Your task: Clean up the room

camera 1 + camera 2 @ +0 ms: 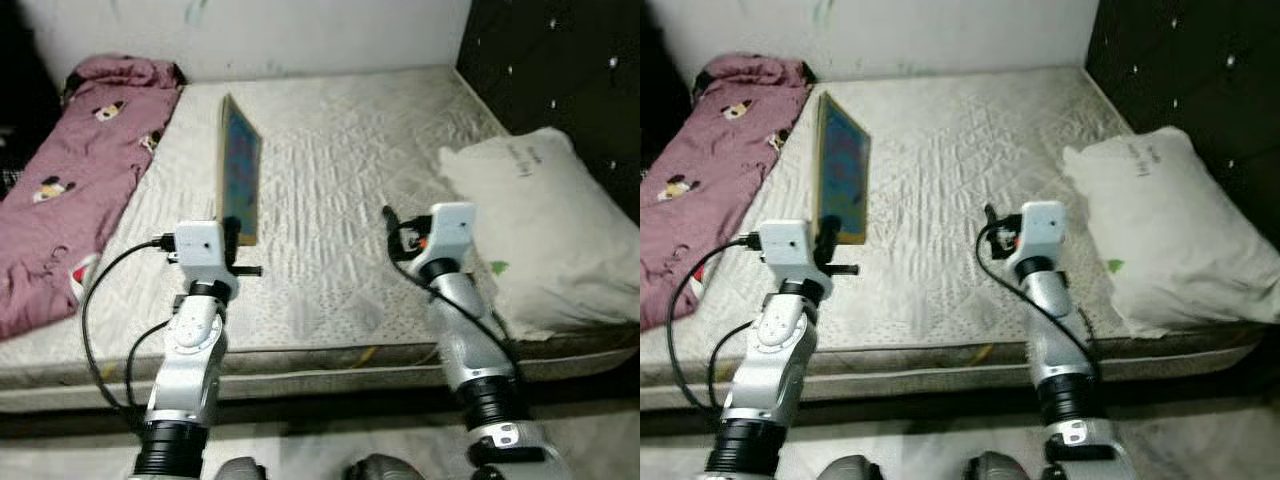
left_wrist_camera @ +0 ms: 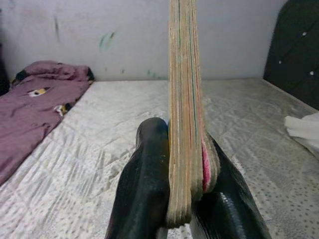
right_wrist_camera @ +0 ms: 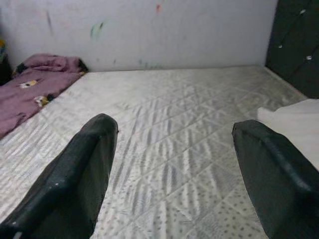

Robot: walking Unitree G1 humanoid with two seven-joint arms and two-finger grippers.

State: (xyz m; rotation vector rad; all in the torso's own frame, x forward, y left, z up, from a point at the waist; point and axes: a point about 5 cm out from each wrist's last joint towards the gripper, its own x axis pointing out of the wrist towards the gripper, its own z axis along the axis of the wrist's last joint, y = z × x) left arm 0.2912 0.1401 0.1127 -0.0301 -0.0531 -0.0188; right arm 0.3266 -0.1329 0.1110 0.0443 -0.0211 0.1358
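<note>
Seen left to right across one bare mattress (image 1: 340, 200): one crumpled maroon blanket (image 1: 70, 180) with cartoon prints lies along the mattress's left edge, reaching up into its far left corner; one flat book (image 1: 240, 170) is held upright in the air just right of the blanket, nearer the front edge than the far one; one white pillow (image 1: 540, 220) rests against the right edge, below a dark studded headboard (image 1: 560, 70). Two silver arms reach in over the front edge, one on each side.

The book is thin and wide, with a tan border around a blue and multicoloured cover that faces right. It is held upright and slightly tilted, its lower corner at the gripper and its upper edge pointing toward the far wall. From the left wrist view it shows edge-on as a stack of pale layered boards with a pink strip low on one side.

The left gripper (image 2: 187, 199) is clamped on the book's lower corner, its two black fingers (image 2: 144, 189) pressed flat against either face. A black cable (image 1: 100, 320) loops from the wrist down past the front edge.

The right gripper (image 3: 174, 169) hovers above the mattress near its front edge, just left of the pillow, its fingers (image 3: 84, 169) spread wide apart and holding nothing.
</note>
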